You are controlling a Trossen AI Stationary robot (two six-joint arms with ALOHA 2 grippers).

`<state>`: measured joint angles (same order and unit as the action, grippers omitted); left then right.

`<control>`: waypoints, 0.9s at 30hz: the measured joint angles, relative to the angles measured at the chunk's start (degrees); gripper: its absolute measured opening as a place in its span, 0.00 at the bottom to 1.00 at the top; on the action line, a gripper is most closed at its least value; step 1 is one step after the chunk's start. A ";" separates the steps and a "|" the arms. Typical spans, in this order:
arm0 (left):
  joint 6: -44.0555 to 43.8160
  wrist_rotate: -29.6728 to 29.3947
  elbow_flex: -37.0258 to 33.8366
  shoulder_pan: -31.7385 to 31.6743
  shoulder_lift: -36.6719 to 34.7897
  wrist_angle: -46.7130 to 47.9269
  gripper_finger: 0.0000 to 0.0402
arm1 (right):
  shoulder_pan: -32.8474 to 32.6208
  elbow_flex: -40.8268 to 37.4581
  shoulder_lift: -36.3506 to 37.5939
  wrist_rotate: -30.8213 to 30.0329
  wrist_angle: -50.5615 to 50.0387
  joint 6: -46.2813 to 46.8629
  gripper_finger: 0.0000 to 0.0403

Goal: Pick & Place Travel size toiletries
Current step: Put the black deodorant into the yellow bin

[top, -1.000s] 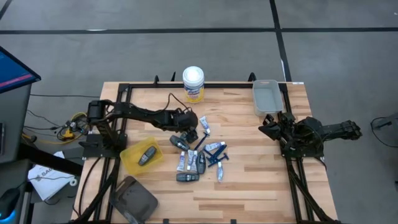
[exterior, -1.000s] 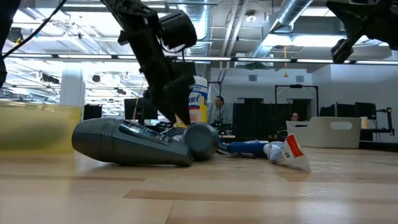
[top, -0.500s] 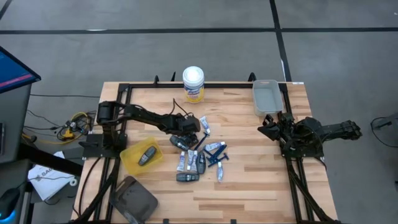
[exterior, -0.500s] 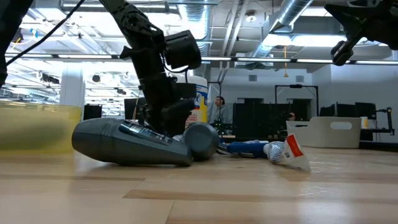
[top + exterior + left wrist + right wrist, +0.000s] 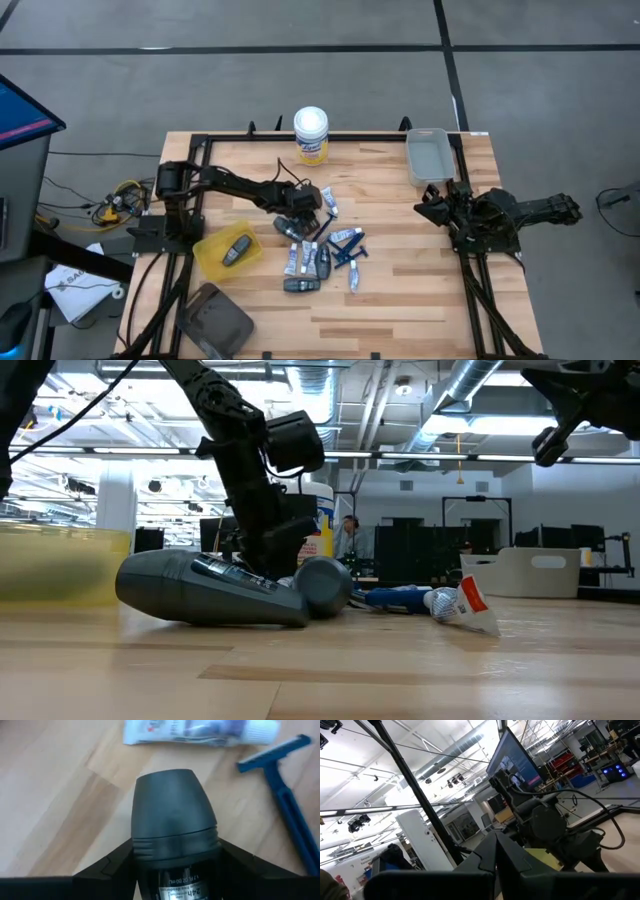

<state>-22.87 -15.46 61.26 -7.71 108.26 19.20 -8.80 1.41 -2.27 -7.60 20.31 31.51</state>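
The toiletries lie in a loose pile [image 5: 322, 252] at the table's middle: white tubes with blue print, dark grey sticks and blue razors. One dark grey stick [image 5: 236, 249] lies in the yellow bin [image 5: 208, 258]. My left gripper [image 5: 294, 218] is down at the pile's far left corner, shut on another dark grey stick [image 5: 172, 805]. A white tube [image 5: 200, 732] and a blue razor [image 5: 280, 795] lie just beyond it. My right gripper [image 5: 436, 208] waits shut near the table's right edge, raised [image 5: 558, 432]. My left gripper pinches the dark grey stick between its two fingers [image 5: 112, 865], on the label-bearing body just below the cap [image 5: 175, 847]. The fingers come steeply from above and lie across the stick. The stick lies flat on the table, its rounded cap pointing away from the gripper.
A tall white canister with a yellow label [image 5: 311, 135] stands at the far edge. A grey bin [image 5: 428, 158] sits at the far right corner, and a dark flat object [image 5: 215, 318] lies at the near left corner. Bare wood shows on the table's near right part.
My left gripper has come down and a little toward the near edge, from above the pile onto the dark grey stick at its far left corner. Most of that drop came in the first half second. The pile has not shifted.
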 joint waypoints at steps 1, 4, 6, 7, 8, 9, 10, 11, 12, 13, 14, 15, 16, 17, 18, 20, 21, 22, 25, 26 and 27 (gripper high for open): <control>-0.01 -0.38 -0.04 -0.28 -0.05 -0.01 0.51 | -0.02 0.00 -0.01 0.00 -0.01 0.02 0.00; -0.01 -1.22 -0.12 -0.90 -1.76 0.13 0.51 | 0.00 0.00 -0.01 0.00 -0.12 0.02 0.00; 0.04 -1.22 0.04 -1.27 -3.53 -0.67 0.51 | -0.01 0.00 -0.01 0.01 -0.20 0.00 0.00; 0.06 -1.47 0.06 -1.46 -4.57 -0.79 0.51 | -0.01 0.00 -0.01 0.00 -0.21 0.01 0.00; 0.08 -1.52 0.06 -1.68 -5.80 -1.02 0.51 | 0.01 0.00 -0.01 0.00 -0.34 0.00 0.00; 0.09 -1.69 0.06 -1.85 -6.90 -0.83 0.51 | 0.02 0.00 -0.01 -0.01 -0.52 -0.09 0.00; 0.09 -2.16 0.07 -2.09 -8.27 -1.48 0.51 | 0.02 0.00 -0.02 -0.03 -0.60 -0.16 0.00; 0.28 -2.39 0.10 -2.36 -9.79 -1.45 0.51 | 0.05 0.00 -0.03 -0.03 -0.63 -0.17 0.00; 0.80 -2.79 0.10 -2.55 -11.33 -1.13 0.51 | 0.15 0.00 -0.03 -0.02 -0.60 -0.25 0.00; 1.38 -3.21 0.15 -2.78 -12.97 -1.67 0.51 | 0.31 0.00 -0.04 -0.04 -0.61 -0.42 0.00; 1.63 -3.28 0.15 -2.99 -14.66 -1.33 0.51 | 0.42 0.00 -0.04 -0.04 -0.69 -0.44 0.00; 1.81 -3.53 0.15 -3.03 -16.32 -0.73 0.51 | 0.51 0.00 -0.04 -0.07 -0.61 -0.44 0.00; 1.86 -3.66 0.15 -3.05 -18.13 -0.83 0.51 | 0.71 0.00 -0.04 -0.16 -0.60 -0.44 0.00; 1.88 -3.65 0.15 -3.04 -20.03 0.05 0.51 | 0.81 0.00 -0.04 -0.14 -0.63 -0.44 0.00; 1.86 -3.71 0.16 -2.81 -21.92 1.22 0.51 | 0.96 0.00 -0.04 -0.14 -0.61 -0.44 0.00; 1.59 -3.55 0.26 -2.08 -25.94 4.72 0.51 | 1.11 0.00 -0.04 -0.17 -0.66 -0.44 0.00; 1.50 -3.64 0.26 -1.52 -27.82 7.15 0.51 | 1.12 0.00 -0.04 -0.15 -0.60 -0.44 0.00; 1.14 -3.16 0.26 -0.98 -29.81 9.00 0.51 | 1.14 0.00 -0.04 -0.15 -0.65 -0.44 0.00; -2.31 -2.14 0.26 1.16 -35.59 17.73 0.51 | 1.27 0.00 -0.02 -0.17 -0.82 -0.45 0.00; -4.27 -1.63 0.26 2.08 -37.31 21.32 0.51 | 1.39 0.00 0.02 -0.15 -1.02 -0.46 0.00; -6.34 -1.38 0.26 3.10 -38.70 24.63 0.51 | 1.48 -0.02 0.02 -0.16 -1.03 -0.46 0.00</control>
<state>-29.21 -16.84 61.52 -4.61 69.56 43.83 -7.31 1.39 -2.25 -7.76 19.27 31.05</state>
